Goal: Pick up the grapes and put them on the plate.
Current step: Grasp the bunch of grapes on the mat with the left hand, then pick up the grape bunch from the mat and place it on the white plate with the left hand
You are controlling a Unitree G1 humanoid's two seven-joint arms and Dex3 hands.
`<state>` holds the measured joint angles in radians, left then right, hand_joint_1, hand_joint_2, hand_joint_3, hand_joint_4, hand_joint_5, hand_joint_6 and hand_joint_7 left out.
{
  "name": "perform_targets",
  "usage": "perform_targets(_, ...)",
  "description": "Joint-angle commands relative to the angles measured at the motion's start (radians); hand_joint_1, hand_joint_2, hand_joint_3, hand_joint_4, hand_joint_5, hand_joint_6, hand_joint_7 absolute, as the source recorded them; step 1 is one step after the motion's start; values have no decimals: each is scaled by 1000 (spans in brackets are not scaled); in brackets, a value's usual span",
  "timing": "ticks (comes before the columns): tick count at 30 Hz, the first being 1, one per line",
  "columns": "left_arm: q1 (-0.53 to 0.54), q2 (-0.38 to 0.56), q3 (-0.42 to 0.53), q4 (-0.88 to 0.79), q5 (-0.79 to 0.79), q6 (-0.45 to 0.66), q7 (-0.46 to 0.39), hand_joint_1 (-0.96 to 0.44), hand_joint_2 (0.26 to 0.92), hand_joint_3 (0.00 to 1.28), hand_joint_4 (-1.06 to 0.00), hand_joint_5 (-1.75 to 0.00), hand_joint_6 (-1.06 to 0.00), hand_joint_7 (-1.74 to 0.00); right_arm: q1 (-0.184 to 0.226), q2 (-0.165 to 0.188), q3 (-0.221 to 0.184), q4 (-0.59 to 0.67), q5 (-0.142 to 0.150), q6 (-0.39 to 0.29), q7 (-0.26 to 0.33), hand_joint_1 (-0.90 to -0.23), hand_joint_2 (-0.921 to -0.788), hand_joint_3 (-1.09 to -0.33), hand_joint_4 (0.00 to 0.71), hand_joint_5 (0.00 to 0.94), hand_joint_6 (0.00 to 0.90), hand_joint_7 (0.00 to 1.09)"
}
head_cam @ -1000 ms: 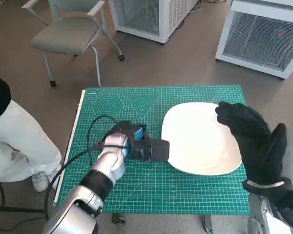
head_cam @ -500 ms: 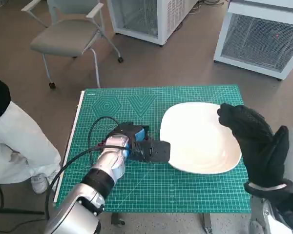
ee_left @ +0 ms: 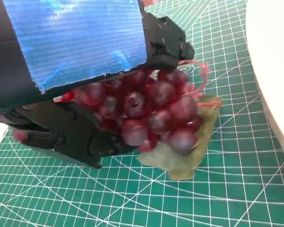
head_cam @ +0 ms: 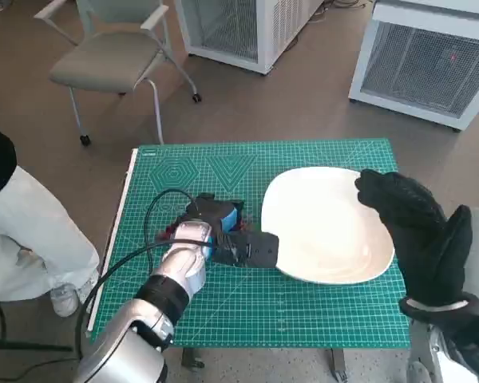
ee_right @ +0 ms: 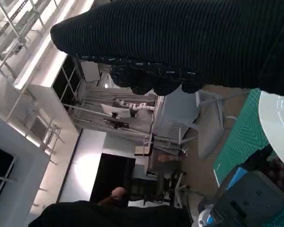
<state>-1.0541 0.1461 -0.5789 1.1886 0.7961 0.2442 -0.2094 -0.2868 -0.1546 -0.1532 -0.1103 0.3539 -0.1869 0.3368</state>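
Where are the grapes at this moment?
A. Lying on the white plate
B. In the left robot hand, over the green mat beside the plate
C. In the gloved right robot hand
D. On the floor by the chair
B: the left wrist view shows the grapes gripped by the left robot hand above the green mat, while the plate holds nothing and the right robot hand holds nothing.
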Motion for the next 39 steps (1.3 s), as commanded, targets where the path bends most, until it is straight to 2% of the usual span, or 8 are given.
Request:
perform_targets(1, 5, 17, 23, -34, -40, -2, -18, 390, 600, 816, -512, -1580, -445, -36, 8, -6, -2, 19, 2, 12, 5, -431, -921, -627, 425, 641, 174, 952)
perform_targets(10, 30, 56, 26, -110, -64, -18, -27, 393, 588, 811, -541, -1553, -405, -11, 1, -1, 2, 33, -1, 4, 6, -430, -921, -628, 424, 641, 174, 953)
perform_targets(18, 47, 81, 13, -152, -58, -26, -45, 387, 624, 802, -482, -1606, -485, -47, -6, -3, -1, 48, 4, 1, 9, -429, -921, -628, 424, 641, 172, 955)
perform_targets(28, 55, 99, 26, -223, -71, -4, -79, 399, 568, 934, -463, -1681, -326, -8, -5, -2, -2, 41, 10, 5, 9, -429, -921, -629, 423, 642, 171, 956)
perform_targets(36, 67, 119, 32, -326, -67, 43, -130, 403, 549, 949, -485, -1668, -434, -66, -3, -4, -3, 32, 12, 7, 9, -430, -921, -628, 423, 643, 171, 956)
perform_targets(38, 84, 143, 47, -420, -70, 50, -149, 402, 550, 945, -485, -1665, -471, -88, -4, -6, -6, 33, 12, 4, 9, -430, -921, -628, 423, 643, 171, 956)
perform_targets(39, 98, 165, 62, -504, -73, 52, -164, 382, 561, 919, -488, -1649, -502, -167, -5, -8, -9, 34, 11, 0, 10, -430, -921, -628, 423, 643, 172, 957)
